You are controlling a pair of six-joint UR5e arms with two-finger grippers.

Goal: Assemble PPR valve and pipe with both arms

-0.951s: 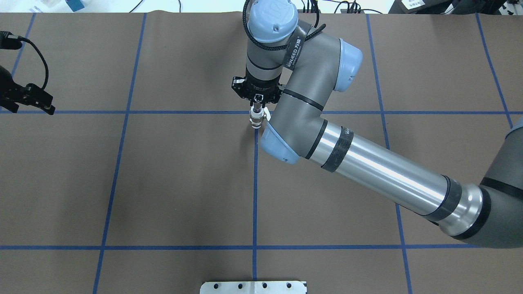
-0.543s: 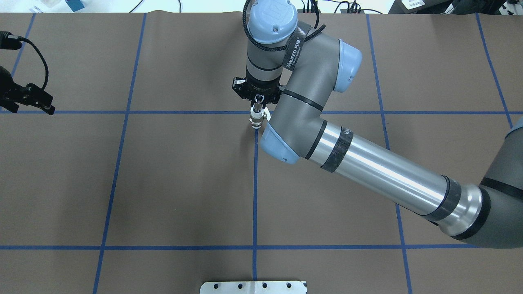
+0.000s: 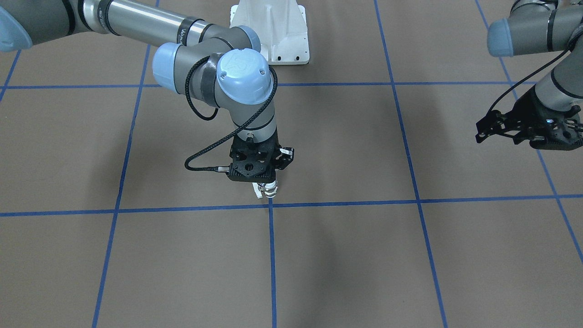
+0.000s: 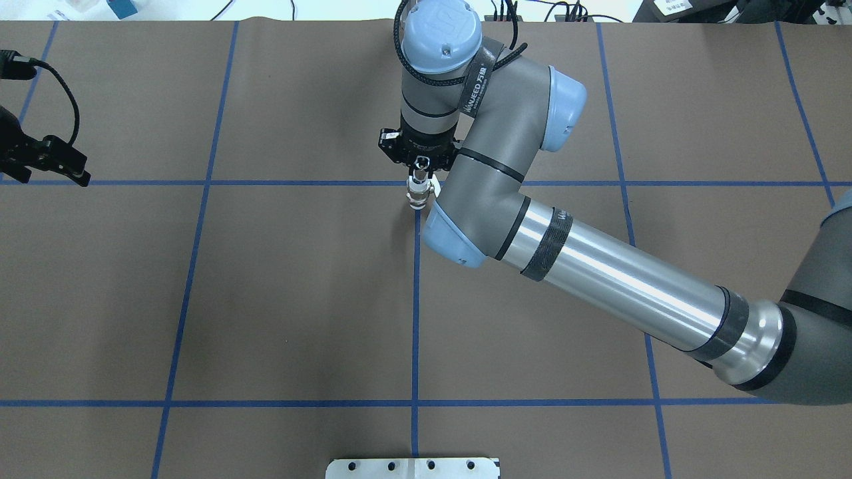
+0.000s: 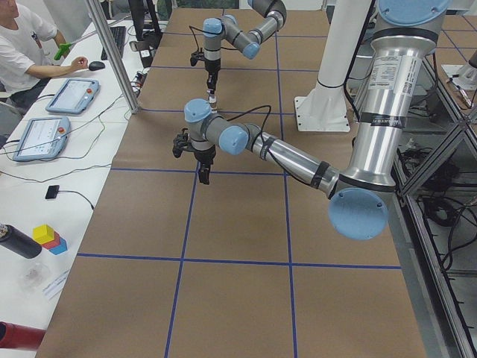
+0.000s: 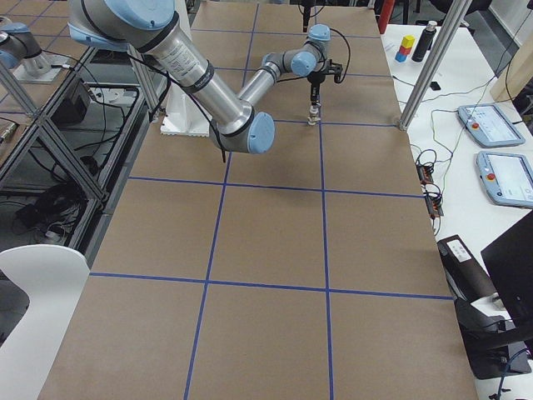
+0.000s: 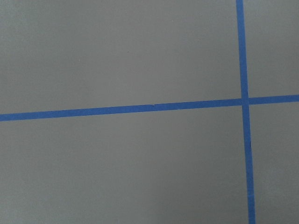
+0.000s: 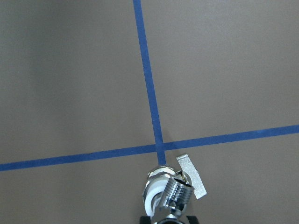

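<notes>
My right gripper (image 4: 419,167) points straight down near the table's middle and is shut on the top of the shiny chrome pipe (image 4: 418,179). The white PPR valve (image 4: 417,198) hangs joined below it, upright, at or just above a blue tape crossing. In the right wrist view the chrome threads (image 8: 179,192), the valve's white ring (image 8: 152,198) and its lever (image 8: 191,182) show together. The assembly also shows in the front view (image 3: 268,189). My left gripper (image 4: 48,174) is open and empty at the right edge in the front view (image 3: 498,132).
Brown table cover (image 4: 299,299) with a grid of blue tape lines. The white pedestal (image 3: 273,32) stands at the robot's side. My right forearm (image 4: 599,279) stretches across the right half. An operator sits at a side desk with tablets (image 5: 71,97).
My right arm's wrist and elbow joints have shifted slightly to the left; its gripper and the held assembly stay in place. My left gripper has barely moved.
</notes>
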